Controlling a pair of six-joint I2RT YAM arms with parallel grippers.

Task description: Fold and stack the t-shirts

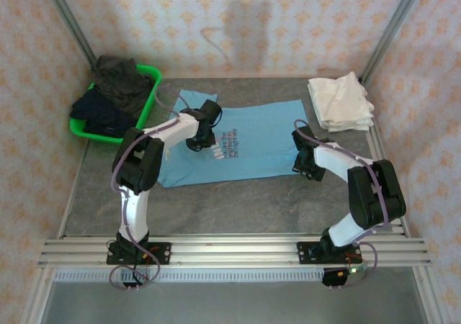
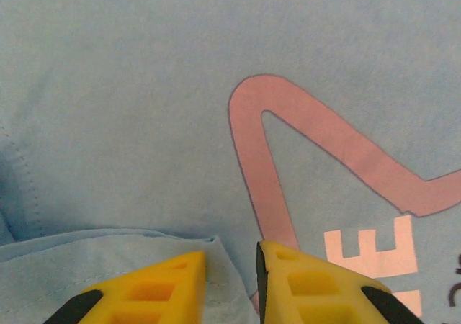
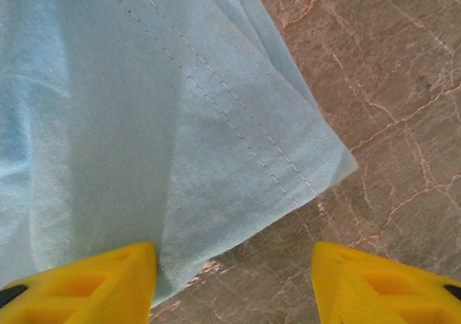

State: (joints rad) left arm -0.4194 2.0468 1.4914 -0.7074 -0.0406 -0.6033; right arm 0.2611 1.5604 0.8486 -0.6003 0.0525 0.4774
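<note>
The step in hand looks like the first fold of the one blue t-shirt [image 1: 266,133], lying flat in the middle of the surface [image 1: 252,205]. The right hand [image 3: 234,255] stands open astride its hem corner. The left hand [image 2: 230,259] is narrowed over a raised fold by the print, and I cannot tell if it grips. Next, both must pinch cloth and lift together. Farther back sit one pile of white t-shirts [image 1: 340,102], number unclear, and one green basket [image 1: 148,99].

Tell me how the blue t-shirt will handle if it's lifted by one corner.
The blue t-shirt will probably drape limply: it lies flat with soft wrinkles and a folded-over edge. It looks thin and light, so one pinch at the stitched hem should likely lift it. Pushed, it would probably bunch rather than slide.
</note>
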